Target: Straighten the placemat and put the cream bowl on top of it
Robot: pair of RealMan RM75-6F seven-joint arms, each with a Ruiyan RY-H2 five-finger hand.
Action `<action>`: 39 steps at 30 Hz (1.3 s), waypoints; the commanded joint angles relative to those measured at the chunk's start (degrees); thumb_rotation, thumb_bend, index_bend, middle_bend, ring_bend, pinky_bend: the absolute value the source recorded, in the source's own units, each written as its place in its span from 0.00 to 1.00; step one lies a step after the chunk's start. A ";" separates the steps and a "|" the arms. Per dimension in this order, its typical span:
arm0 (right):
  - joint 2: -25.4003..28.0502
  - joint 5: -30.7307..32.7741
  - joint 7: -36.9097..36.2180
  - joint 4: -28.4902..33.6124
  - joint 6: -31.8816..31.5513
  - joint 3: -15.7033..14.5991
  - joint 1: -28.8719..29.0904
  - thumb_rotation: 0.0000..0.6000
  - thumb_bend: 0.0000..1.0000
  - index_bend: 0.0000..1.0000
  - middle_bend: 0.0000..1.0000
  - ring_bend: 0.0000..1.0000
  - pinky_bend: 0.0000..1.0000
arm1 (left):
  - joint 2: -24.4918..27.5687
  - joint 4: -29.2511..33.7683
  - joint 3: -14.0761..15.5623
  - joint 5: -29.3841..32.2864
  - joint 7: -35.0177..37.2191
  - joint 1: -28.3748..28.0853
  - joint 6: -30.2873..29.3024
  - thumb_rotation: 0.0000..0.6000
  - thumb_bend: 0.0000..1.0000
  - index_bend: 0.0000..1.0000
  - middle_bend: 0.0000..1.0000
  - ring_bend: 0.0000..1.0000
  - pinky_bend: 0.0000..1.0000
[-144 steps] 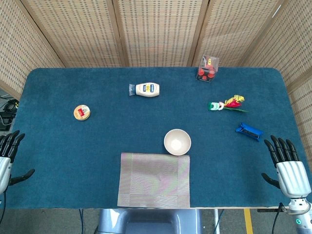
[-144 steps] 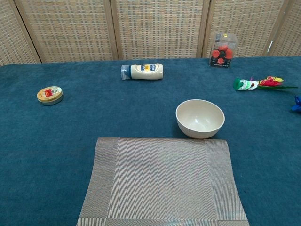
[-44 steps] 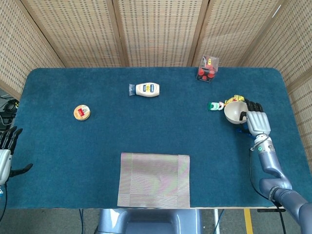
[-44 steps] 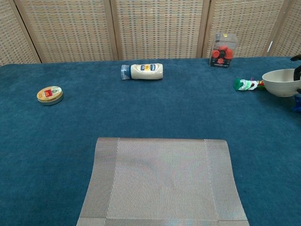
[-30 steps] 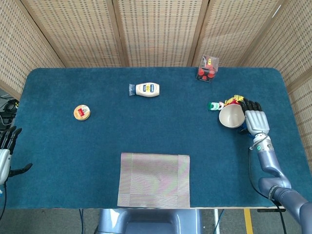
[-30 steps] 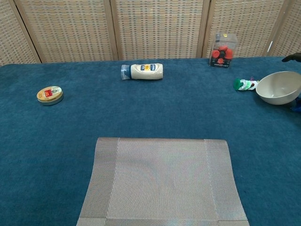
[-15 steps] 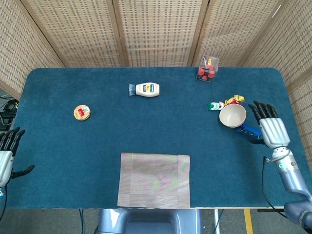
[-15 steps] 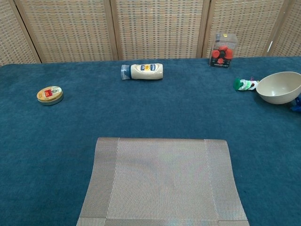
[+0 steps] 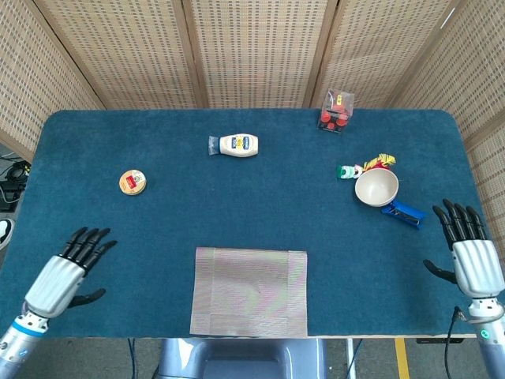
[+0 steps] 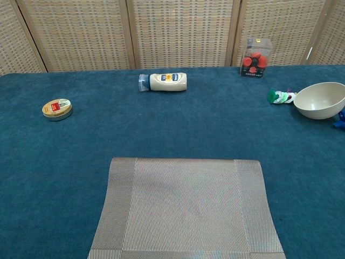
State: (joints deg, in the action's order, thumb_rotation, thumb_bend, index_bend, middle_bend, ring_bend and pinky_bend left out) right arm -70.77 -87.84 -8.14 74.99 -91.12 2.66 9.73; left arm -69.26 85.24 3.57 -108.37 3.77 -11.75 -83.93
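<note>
At counter's right side, cream bowl (image 9: 376,187) off placemat (image 9: 249,291); left hand (image 9: 66,270), right hand (image 9: 470,256) empty, fingers wide; next, probably straightening mat

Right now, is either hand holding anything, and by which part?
Nothing is held. The left hand and right hand are both open over the table; the cream bowl sits free.

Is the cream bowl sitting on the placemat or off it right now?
Off it. The cream bowl rests on the blue cloth far right, beside the blue clip, well clear of the placemat.
</note>
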 commanded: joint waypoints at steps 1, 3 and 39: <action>-0.74 -0.26 0.56 0.54 -1.50 -0.32 -1.41 1.00 0.00 0.05 0.00 0.00 0.00 | -4.17 -3.76 3.72 -7.15 4.20 -4.24 1.83 1.00 0.00 0.16 0.00 0.00 0.00; -1.22 -0.30 0.44 0.16 -2.09 0.07 -1.63 1.00 0.00 0.05 0.00 0.00 0.00 | -5.23 -3.67 5.37 -9.99 5.34 -6.48 4.30 1.00 0.00 0.18 0.00 0.00 0.00; -2.15 -0.12 -0.75 -2.12 0.37 2.11 -1.90 1.00 0.00 0.08 0.00 0.00 0.00 | -25.54 -18.94 9.56 -13.82 0.06 -18.66 13.84 1.00 0.19 0.39 0.00 0.00 0.00</action>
State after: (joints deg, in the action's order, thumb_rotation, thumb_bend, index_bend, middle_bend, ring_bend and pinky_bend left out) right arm -72.92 -87.97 -8.87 72.88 -90.78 4.74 7.84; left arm -94.67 66.20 13.05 -122.40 4.06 -30.22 -70.26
